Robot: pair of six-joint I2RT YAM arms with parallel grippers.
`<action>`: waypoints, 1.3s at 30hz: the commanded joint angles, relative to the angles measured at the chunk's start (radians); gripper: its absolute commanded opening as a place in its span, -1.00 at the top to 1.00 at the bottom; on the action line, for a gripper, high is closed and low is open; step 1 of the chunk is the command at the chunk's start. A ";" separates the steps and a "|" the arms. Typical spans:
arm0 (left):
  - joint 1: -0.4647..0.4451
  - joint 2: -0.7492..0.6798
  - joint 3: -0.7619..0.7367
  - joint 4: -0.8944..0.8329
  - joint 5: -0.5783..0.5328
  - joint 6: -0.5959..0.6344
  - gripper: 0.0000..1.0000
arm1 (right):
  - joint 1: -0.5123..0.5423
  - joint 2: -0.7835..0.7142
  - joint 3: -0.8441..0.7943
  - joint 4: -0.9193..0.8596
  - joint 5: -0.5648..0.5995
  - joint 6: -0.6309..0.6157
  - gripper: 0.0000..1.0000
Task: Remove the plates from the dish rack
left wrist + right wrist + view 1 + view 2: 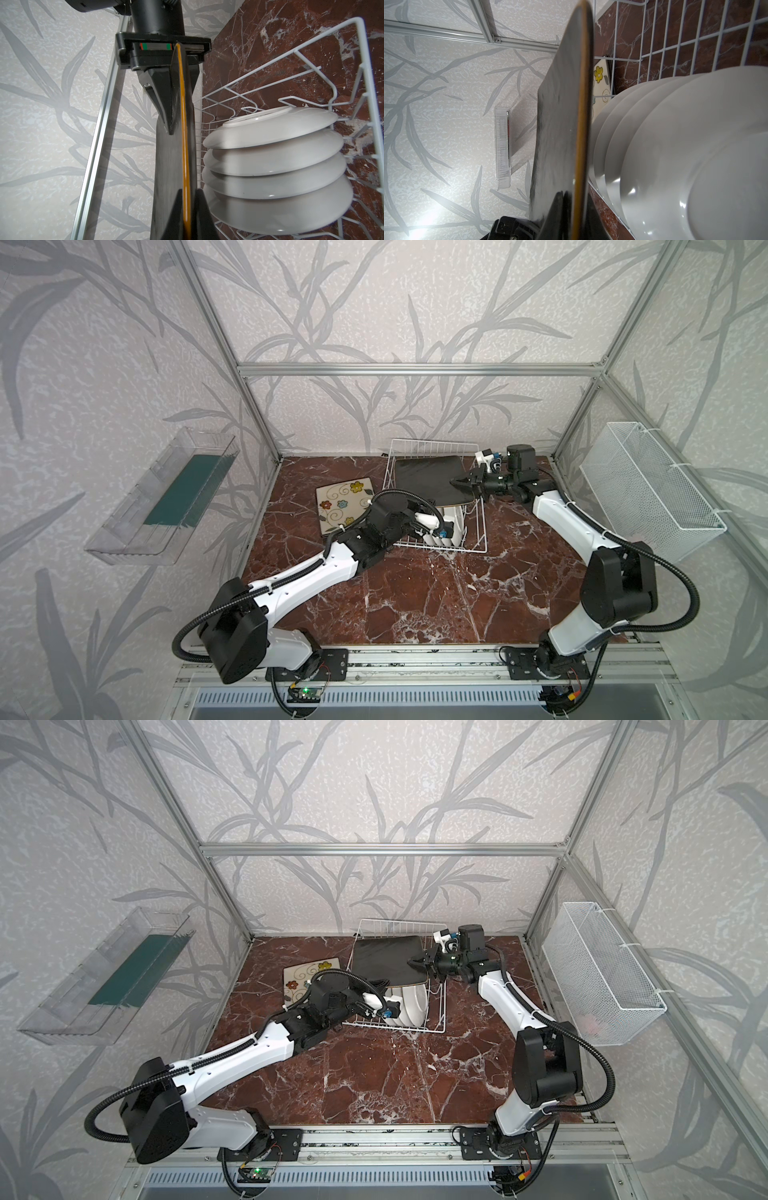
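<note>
A square black-backed plate [428, 479] [386, 961] hangs tilted over the white wire dish rack [432, 445] [399, 924], held from two sides. My left gripper [188, 207] is shut on its orange-rimmed edge [184, 145] at the near side. On the plate's right side my right gripper [459, 481] [576, 212] is also shut on that edge [581, 124]. Several round white plates [270, 166] [685, 155] stand on edge in the rack [311, 68]. A flower-painted square plate [345, 506] [305, 977] lies face up on the table, left of the rack.
The table is red-brown marble [415, 593]. A clear plastic tray [162, 497] hangs on the left wall and a fine-mesh white basket [648, 489] on the right wall. Aluminium frame posts [257, 414] stand at the table's back corners.
</note>
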 commanded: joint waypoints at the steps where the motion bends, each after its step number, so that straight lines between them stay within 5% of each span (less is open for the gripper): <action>1: -0.004 -0.030 0.027 0.235 -0.004 -0.016 0.88 | 0.004 -0.016 0.012 0.105 -0.074 -0.021 1.00; 6: -0.002 -0.039 0.048 0.160 -0.012 -0.081 0.65 | -0.026 -0.053 -0.033 0.208 -0.054 0.043 1.00; 13: -0.001 -0.041 0.043 0.083 -0.027 -0.163 -0.43 | -0.068 -0.082 -0.027 0.243 -0.041 0.073 1.00; 20: 0.018 -0.080 0.037 0.016 -0.030 -0.288 -0.85 | -0.093 -0.113 -0.053 0.338 -0.009 0.120 1.00; 24: 0.070 -0.139 0.046 -0.032 0.052 -0.479 -0.90 | -0.113 -0.127 -0.066 0.360 0.010 0.114 1.00; 31: 0.286 -0.205 0.061 -0.021 0.291 -1.058 -0.91 | -0.132 -0.153 -0.080 0.338 0.030 0.061 1.00; 39: 0.454 -0.102 0.126 0.014 0.555 -1.551 -0.89 | -0.132 -0.178 -0.141 0.476 0.018 0.032 1.00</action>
